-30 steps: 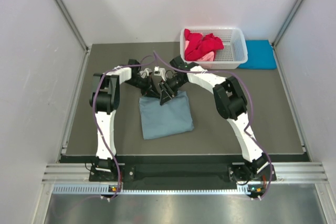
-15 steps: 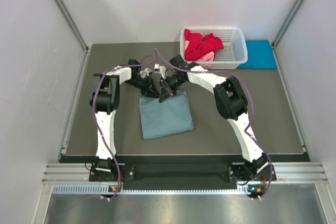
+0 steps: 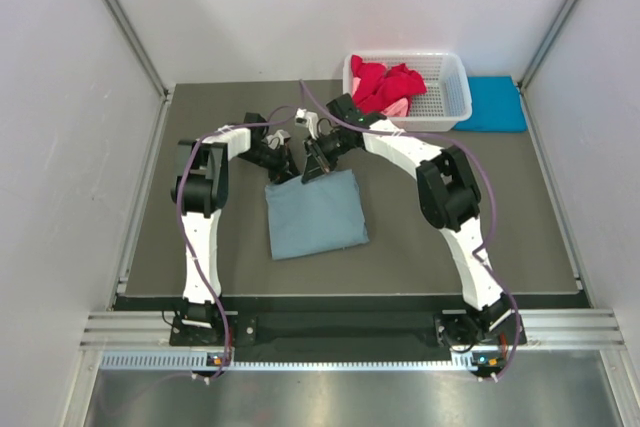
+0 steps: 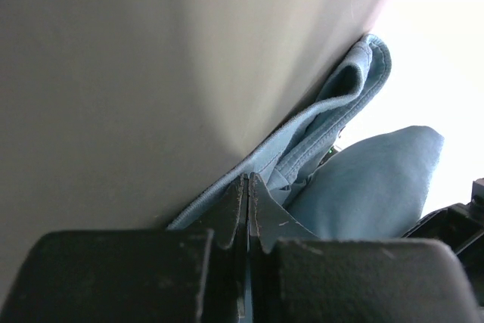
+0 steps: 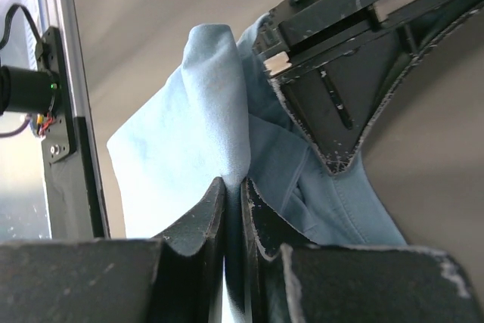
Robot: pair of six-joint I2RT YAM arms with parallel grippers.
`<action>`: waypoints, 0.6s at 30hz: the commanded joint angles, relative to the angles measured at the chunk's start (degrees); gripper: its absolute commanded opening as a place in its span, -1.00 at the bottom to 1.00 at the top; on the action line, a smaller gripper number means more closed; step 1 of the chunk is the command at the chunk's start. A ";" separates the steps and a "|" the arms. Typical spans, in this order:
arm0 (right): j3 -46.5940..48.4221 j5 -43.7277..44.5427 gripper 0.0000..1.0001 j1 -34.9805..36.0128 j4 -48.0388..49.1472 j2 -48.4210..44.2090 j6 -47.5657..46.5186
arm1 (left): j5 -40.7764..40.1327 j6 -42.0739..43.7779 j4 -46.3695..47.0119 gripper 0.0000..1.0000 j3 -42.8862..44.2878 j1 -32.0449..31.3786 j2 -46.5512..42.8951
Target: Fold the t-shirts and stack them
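Note:
A folded grey-blue t-shirt (image 3: 316,213) lies on the dark mat in the middle. My left gripper (image 3: 287,172) is shut on its far left edge; in the left wrist view (image 4: 247,187) the cloth (image 4: 355,179) is pinched between the tips. My right gripper (image 3: 310,171) is shut on the far edge just to the right; in the right wrist view (image 5: 233,191) a fold of the shirt (image 5: 204,126) rises from between the tips. Red and pink t-shirts (image 3: 385,89) lie in the white basket (image 3: 450,97). A turquoise t-shirt (image 3: 493,104) lies folded at the far right.
The basket stands at the far edge of the mat, right of centre, close behind my right arm. Grey walls with metal rails close in the left and right sides. The metal frame runs along the near edge.
The right gripper has moved slightly toward the far side, and the right arm's wrist has swung farther back. The shirt's far edge is drawn a little with it.

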 commanded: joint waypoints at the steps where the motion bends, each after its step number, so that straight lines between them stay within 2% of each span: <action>1: 3.93 0.29 -1.00 -1.36 3.80 -0.55 0.46 | -3.38 2.59 -1.13 -1.00 1.65 -0.21 2.87; 7: 7.54 -0.93 -1.00 -2.07 5.12 3.58 1.86 | -2.95 2.85 -2.19 -1.00 3.32 -0.12 3.66; 18: 8.33 -1.47 -1.00 -2.07 6.97 8.16 3.89 | -2.59 2.77 -3.51 -1.00 5.96 -0.03 4.10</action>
